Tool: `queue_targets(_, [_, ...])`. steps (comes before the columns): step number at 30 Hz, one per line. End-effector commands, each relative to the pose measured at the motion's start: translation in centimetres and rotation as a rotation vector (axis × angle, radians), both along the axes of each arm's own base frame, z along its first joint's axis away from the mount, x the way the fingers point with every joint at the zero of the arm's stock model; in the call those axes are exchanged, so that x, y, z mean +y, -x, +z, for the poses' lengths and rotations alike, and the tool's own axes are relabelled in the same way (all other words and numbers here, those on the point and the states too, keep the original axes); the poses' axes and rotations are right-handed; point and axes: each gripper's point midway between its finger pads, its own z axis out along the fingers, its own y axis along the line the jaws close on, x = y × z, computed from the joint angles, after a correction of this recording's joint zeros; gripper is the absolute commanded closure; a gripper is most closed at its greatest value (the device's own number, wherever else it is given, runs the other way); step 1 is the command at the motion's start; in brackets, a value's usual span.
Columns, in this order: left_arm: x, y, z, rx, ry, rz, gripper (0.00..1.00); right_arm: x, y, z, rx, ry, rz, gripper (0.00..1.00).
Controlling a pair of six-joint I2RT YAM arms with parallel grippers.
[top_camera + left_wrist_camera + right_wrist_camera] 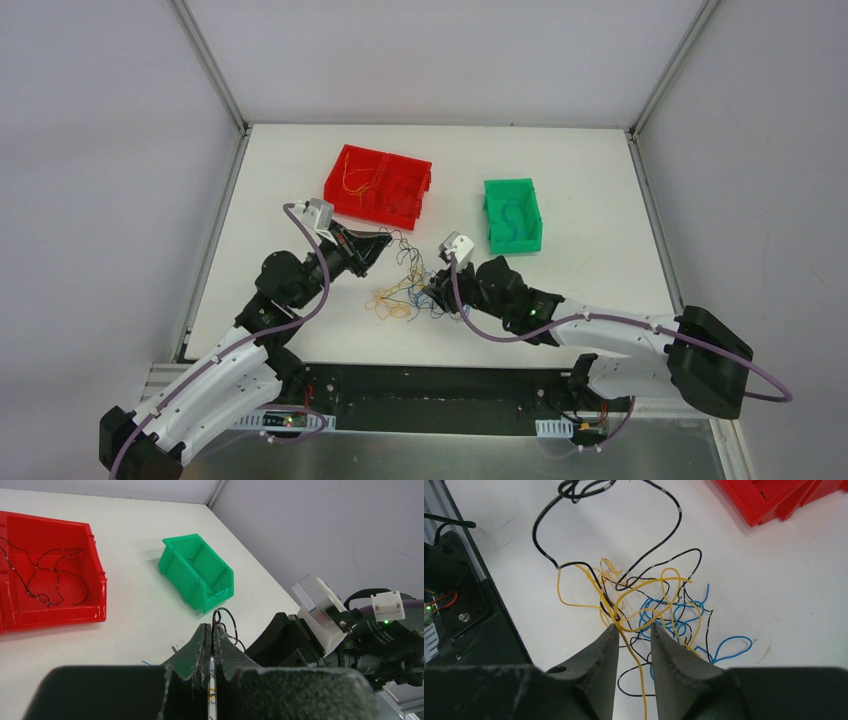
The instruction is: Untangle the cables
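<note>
The cables (405, 295) lie in a loose tangle of yellow, blue and dark wires on the white table between the two arms. The right wrist view shows this tangle (659, 605) just ahead of the fingers. My left gripper (385, 243) is shut on a dark cable (225, 617), which loops out past its fingertips, lifted above the table. My right gripper (634, 627) is open low over the tangle's near side. A yellow wire (641, 680) runs loose through the gap between its fingers.
A red bin (400, 160) at the back left holds yellow-orange and dark wires (50, 575). To its right, a green bin (490, 215) holds a blue wire. The table's front rail (430, 385) runs on the near side of the tangle.
</note>
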Motion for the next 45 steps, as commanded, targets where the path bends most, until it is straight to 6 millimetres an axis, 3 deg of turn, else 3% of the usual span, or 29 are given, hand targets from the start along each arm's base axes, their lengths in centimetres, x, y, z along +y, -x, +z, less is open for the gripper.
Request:
queue_targets(1, [-0.2,0.3,3.5,-0.067,0.068,-0.010,1.00,0.9,-1.1,2.3,-0.067,-0.052,-0.022,0.67])
queue_targets(20, [-0.1,-0.1,3.3,-0.059,0.079,0.005,1.00,3.3,-1.4,3.0,-0.098,-0.058,0.022,0.63])
queue_targets(25, [0.1,-0.1,3.5,-0.065,0.081,0.014,1.00,3.7,-1.4,3.2,-0.093,-0.061,0.026,0.97])
queue_targets(28, [0.8,-0.3,3.3,-0.064,0.071,0.055,1.00,3.3,-1.4,3.4,-0.082,-0.075,0.005,1.00])
queue_targets(31, [3.8,-1.5,2.4,-0.026,0.053,0.231,1.00,2.4,-1.1,3.6,-0.064,-0.097,-0.023,1.00])
queue_targets(35, [11.3,-2.9,-0.5,0.079,0.035,0.637,1.00,0.4,-1.1,3.3,-0.037,-0.099,-0.089,1.00])
queue_targets(37, [13.7,-2.7,-1.3,0.097,0.043,0.760,1.00,-0.9,-1.5,3.6,-0.038,-0.100,-0.152,1.00])
queue_targets(41, [16.1,-2.4,-1.8,0.110,0.046,0.879,1.00,-3.6,-2.8,5.3,-0.077,-0.139,-0.291,1.00])
queue_targets(45, [17.2,-2.2,-2.2,0.127,0.031,0.942,1.00,-6.7,-4.4,7.0,-0.122,-0.173,-0.456,1.00])
